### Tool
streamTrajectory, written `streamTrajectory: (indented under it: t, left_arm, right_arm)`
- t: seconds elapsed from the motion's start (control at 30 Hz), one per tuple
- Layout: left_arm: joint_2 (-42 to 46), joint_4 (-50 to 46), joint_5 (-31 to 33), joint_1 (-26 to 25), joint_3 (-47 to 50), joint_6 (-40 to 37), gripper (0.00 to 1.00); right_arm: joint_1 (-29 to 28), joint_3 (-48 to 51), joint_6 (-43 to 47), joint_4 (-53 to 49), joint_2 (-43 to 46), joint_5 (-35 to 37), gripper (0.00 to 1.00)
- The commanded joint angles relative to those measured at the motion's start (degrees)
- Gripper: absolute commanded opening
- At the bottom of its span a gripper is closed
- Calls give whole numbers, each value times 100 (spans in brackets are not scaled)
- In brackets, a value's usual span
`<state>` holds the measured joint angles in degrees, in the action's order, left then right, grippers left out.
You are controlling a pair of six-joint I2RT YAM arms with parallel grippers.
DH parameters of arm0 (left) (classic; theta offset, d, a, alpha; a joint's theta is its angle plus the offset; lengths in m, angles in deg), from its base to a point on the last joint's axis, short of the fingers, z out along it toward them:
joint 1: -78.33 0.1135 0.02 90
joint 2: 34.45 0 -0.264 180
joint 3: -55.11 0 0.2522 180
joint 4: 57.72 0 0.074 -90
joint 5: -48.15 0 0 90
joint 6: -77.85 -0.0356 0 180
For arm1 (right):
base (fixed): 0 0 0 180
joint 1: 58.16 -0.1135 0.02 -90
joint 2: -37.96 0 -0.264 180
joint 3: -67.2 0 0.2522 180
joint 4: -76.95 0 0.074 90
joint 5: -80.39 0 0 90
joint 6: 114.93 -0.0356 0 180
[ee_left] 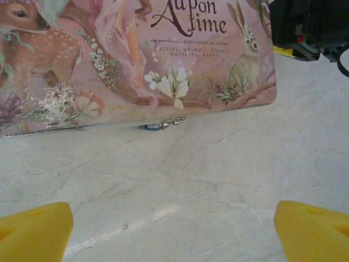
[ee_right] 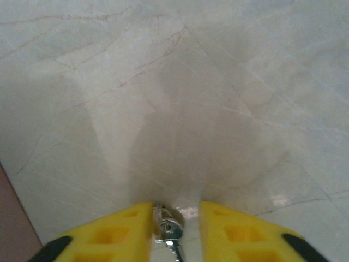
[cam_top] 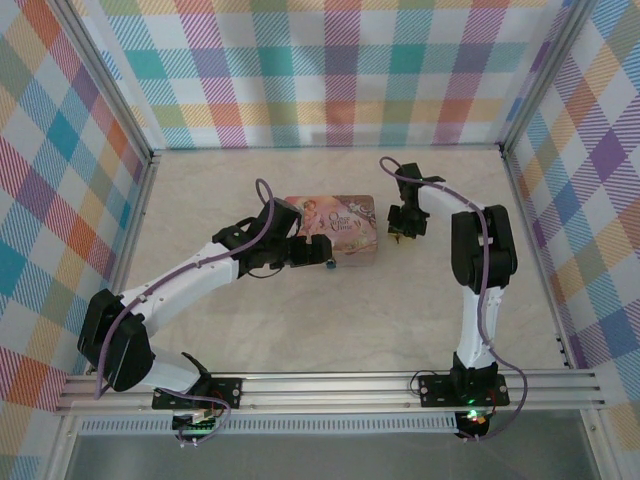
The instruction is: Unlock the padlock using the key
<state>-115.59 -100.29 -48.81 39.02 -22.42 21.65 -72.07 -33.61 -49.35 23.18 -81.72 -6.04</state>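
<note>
The pink picture tin [cam_top: 335, 228] lies mid-table, and its lid fills the upper part of the left wrist view [ee_left: 136, 60]. At its front edge hangs a small blue padlock [ee_left: 151, 126] on a silver clasp. My left gripper [cam_top: 318, 252] sits at that edge, open wide [ee_left: 174, 234] over bare table, with a yellow fingertip [ee_left: 35, 229] in each lower corner. To the right of the tin, my right gripper [cam_top: 403, 233] points down at the table. Between its yellow fingers [ee_right: 175, 212] lies the small silver key [ee_right: 170, 229]. It touches the left finger, with a narrow gap to the right one.
The table is pale marble [cam_top: 330, 330] with plaid walls on three sides. The right arm's black wrist [ee_left: 305, 27] shows past the tin's right corner. Open floor lies in front of the tin and to its far right.
</note>
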Motion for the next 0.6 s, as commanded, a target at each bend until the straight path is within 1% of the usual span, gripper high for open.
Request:
streamTrajectory:
  t: [0.0, 0.13, 0.3, 0.43, 0.57]
  left_arm:
    - [47, -71, -33, -74, 49, 74, 95]
    - [17, -81, 2, -68, 39, 83, 95]
    - [41, -106, 21, -76, 51, 84, 95]
    - [80, -99, 45, -71, 40, 95, 96]
    - [102, -78, 28, -74, 14, 116, 96]
  right_arm:
    - [34, -64, 27, -36, -169, -226, 20]
    - [64, 45, -22, 75, -251, -400, 1]
    - [73, 327, -107, 303, -47, -475, 0]
    - [159, 830, -293, 820, 600, -757, 0]
    - [178, 1223, -350, 1125, 1325, -940, 0]
